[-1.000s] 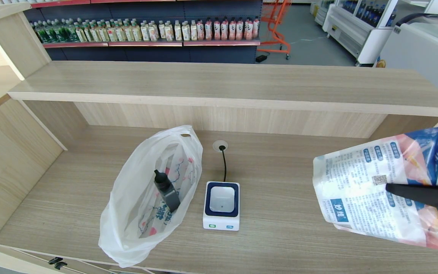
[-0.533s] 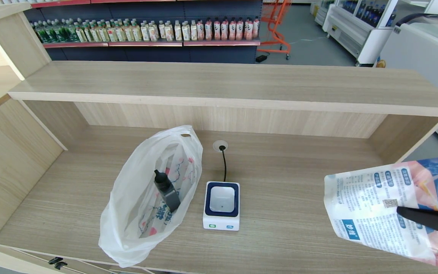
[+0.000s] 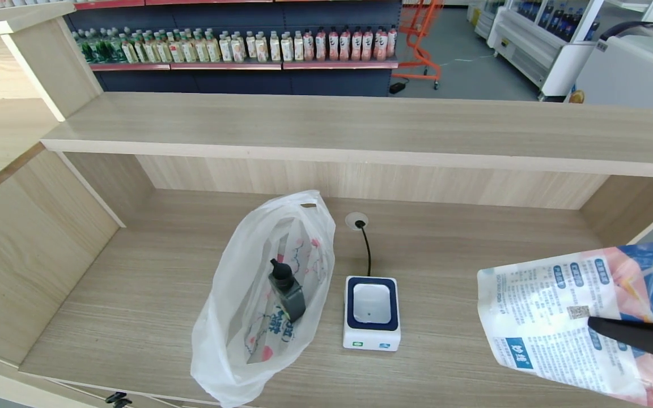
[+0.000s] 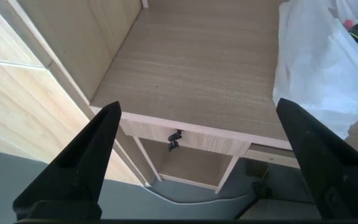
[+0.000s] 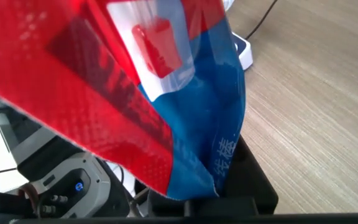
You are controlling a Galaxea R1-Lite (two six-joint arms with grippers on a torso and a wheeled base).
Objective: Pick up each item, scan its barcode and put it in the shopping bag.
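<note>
My right gripper (image 3: 638, 334) is shut on a large white, blue and pink packet (image 3: 553, 311), held above the counter's right end with its printed back facing up. In the right wrist view the packet (image 5: 135, 87) shows red and blue right in front of the camera. The white scanner (image 3: 372, 311) with a dark blue rim sits at the counter's middle, left of the packet. A white shopping bag (image 3: 258, 306) lies open left of the scanner, with a dark bottle (image 3: 287, 289) inside. My left gripper (image 4: 204, 162) is open, above the counter's front left edge (image 4: 185, 127).
A black cable (image 3: 366, 249) runs from the scanner to a grommet at the back. A raised wooden ledge (image 3: 360, 124) borders the counter behind, and a side wall (image 3: 32, 238) closes its left. Bare wood lies between the scanner and the packet.
The packet in my right gripper dropped lower and drew back toward the right. Then the head camera shifted, moving the whole scene rightward in the picture.
</note>
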